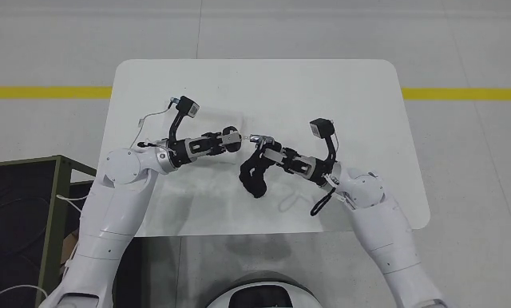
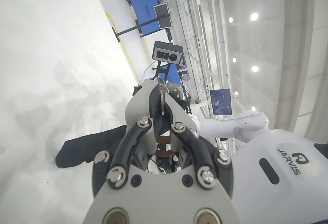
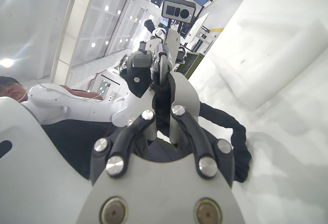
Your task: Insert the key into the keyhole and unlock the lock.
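My left gripper [image 1: 233, 139] is over the middle of the white table [image 1: 319, 84], shut on a small metal key [image 2: 162, 101] held edge-on between its black pads. Facing it, my right gripper [image 1: 259, 142] is shut on the lock [image 3: 162, 68], a metal head on a black sleeved cable. The cable loop [image 1: 254, 180] hangs down from that gripper above the table, with the cable [image 3: 241, 148] trailing beside the fingers. The key's tip is at the lock head [image 2: 174, 89]; how far in it is cannot be told. The two grippers nearly touch, tip to tip.
A green-framed cart [image 1: 48, 196] stands off the table's left side. A yellow floor line [image 1: 56, 92] runs behind the table. Bare tabletop lies beyond the grippers and on either side of them.
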Robot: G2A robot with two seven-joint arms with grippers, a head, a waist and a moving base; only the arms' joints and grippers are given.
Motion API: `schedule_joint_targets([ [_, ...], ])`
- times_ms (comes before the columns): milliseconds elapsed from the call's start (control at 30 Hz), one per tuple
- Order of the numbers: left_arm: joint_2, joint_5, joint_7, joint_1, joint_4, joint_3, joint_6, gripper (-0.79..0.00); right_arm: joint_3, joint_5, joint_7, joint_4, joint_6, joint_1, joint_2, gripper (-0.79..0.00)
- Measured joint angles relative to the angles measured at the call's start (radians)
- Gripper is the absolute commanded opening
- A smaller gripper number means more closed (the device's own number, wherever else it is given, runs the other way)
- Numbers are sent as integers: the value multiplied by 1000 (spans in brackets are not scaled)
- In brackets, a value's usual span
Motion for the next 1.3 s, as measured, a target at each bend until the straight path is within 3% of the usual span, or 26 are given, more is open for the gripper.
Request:
schedule_joint_targets([
  [300,1,40,-42,-3,-12,-9,-70,-785,23,76,74,-15,46,8,11,-785],
  [667,1,33,-48,-2,-14,-9,-75,-785,23,76,75,-15,47,9,11,-785],
  [900,8,213,-8,56,-125,-16,-150,-785,37,42,43,-97,89,-56,20,-785],
  [1300,10,254,50,61,-129,-16,-214,-785,28,95,89,-105,97,-53,28,-785],
])
